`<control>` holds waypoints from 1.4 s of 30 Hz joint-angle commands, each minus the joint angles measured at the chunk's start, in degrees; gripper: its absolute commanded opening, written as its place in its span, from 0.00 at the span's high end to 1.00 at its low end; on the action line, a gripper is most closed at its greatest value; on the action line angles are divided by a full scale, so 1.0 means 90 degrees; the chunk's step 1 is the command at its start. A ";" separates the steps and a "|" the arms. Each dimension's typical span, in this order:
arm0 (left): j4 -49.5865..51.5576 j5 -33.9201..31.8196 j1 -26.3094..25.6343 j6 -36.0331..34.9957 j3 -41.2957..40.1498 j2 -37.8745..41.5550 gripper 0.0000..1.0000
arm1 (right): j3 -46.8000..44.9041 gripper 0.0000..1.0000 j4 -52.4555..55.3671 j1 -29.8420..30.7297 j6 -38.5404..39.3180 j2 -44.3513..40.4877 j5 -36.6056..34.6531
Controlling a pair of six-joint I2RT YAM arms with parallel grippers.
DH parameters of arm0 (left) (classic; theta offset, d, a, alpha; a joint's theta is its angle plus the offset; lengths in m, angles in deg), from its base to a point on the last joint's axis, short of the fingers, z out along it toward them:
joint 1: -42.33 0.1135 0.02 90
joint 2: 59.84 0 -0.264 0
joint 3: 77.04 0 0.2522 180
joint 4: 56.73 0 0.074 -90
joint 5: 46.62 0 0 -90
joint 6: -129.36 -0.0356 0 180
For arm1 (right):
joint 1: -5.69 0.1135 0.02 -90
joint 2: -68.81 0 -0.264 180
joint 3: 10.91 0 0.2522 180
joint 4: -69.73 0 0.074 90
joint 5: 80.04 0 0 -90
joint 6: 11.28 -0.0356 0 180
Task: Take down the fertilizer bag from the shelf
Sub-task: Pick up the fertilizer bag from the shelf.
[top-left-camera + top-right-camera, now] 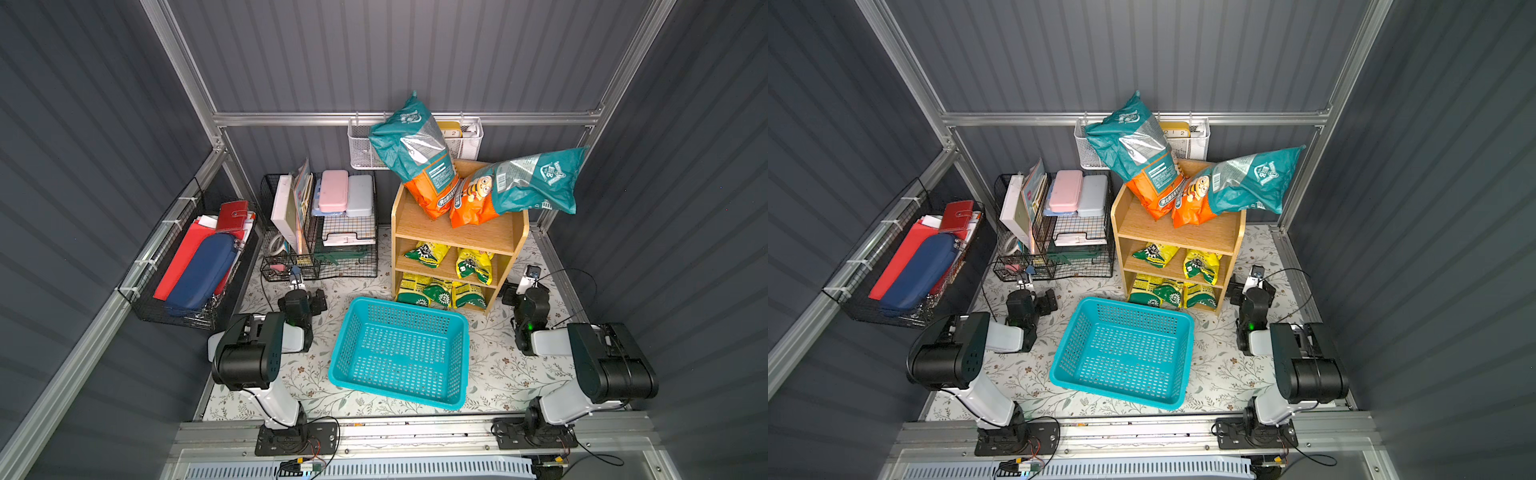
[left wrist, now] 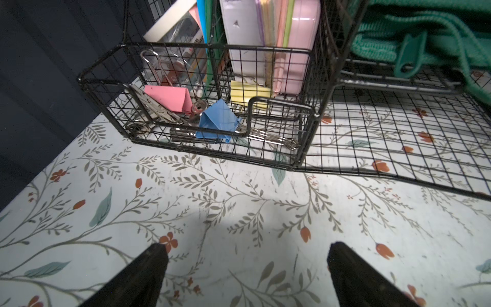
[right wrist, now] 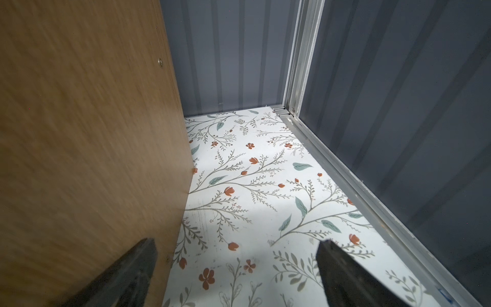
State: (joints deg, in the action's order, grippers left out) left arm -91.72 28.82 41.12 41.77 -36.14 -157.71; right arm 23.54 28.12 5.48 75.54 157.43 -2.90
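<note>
The light-wood shelf [image 1: 457, 239] [image 1: 1169, 235] stands at the back right. On its top tier are two large teal-and-orange fertilizer bags. One bag [image 1: 417, 153] [image 1: 1136, 151] leans upright against the back. A second bag [image 1: 519, 187] [image 1: 1237, 187] lies over the right side panel. Small yellow-green packets [image 1: 428, 253] fill the lower tiers. My left gripper [image 1: 296, 284] [image 2: 245, 255] hovers open and empty over the floral mat, facing the wire rack. My right gripper [image 1: 532, 274] [image 3: 236, 252] is open and empty, low beside the shelf's right side panel [image 3: 79, 133].
A turquoise plastic basket [image 1: 409, 305] [image 1: 1133, 305] sits in front of the shelf. A black wire rack [image 1: 332, 232] [image 2: 313, 114] with stationery stands back left. A white mesh basket [image 1: 361, 149] hangs behind the bags. A wall-mounted wire bin [image 1: 187, 266] is at left. The aluminium frame rail [image 3: 345, 172] runs close to the right gripper.
</note>
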 commanded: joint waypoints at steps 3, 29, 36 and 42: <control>0.2784 -0.0461 -0.0293 0.0119 0.1144 0.1195 0.01 | -0.0100 0.01 0.1386 0.0092 -0.0103 -0.1873 -0.0348; 0.6283 0.0424 -0.2433 0.1823 0.3863 0.2453 0.01 | 0.7706 0.01 0.9843 0.2724 -0.1286 -0.3337 -0.2519; 0.6501 0.0494 -0.2429 0.1673 0.3836 0.2727 0.01 | 0.8612 0.01 0.9750 0.2757 -0.1350 -0.2918 -0.2693; 0.6689 0.0652 -0.2434 0.1516 0.3749 0.2620 0.01 | 1.1216 0.01 1.1722 0.1113 -0.1872 -0.1293 -0.1345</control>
State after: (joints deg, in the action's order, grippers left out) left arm -34.33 32.95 19.11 57.16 -2.05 -134.47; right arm 115.89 121.69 23.66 64.00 140.05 -23.86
